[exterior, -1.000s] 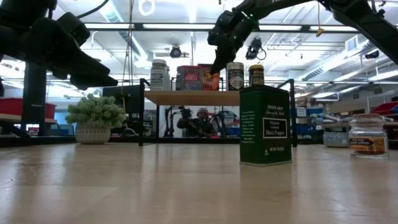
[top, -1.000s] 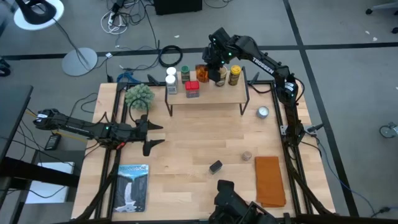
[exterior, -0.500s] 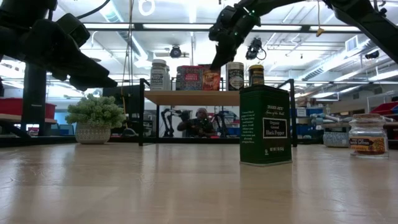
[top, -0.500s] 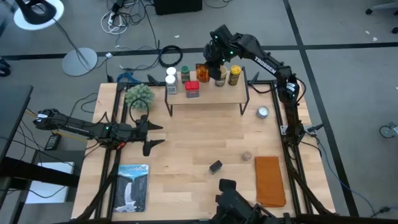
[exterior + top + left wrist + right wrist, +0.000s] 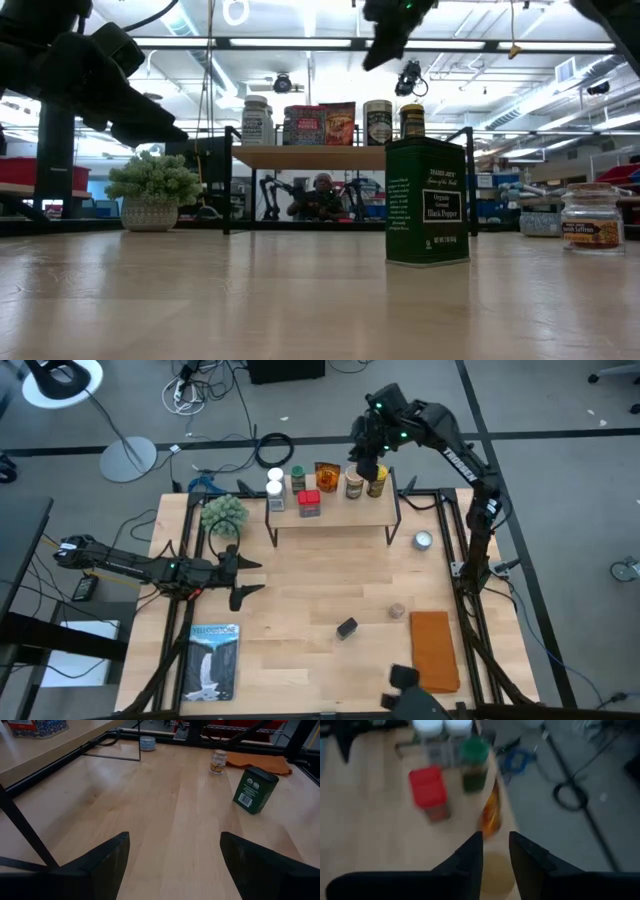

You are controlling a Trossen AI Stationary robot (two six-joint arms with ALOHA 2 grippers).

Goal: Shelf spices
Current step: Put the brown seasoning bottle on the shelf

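R gripper raised over shelf, holding nothing

seven spices stand upright on the shelf; green tin and small jar on tabletop.

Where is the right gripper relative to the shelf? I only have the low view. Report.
Observer: From above, the right gripper hangs over the back right part of the shelf, by the tan canister, holding nothing.
Operator: Give me the left one.
Observer: The left gripper is over the table's left side, near the plant, fingers wide open.
Operator: List what's unshelved.
Observer: The green tin and a small jar, standing apart, near an orange cloth.
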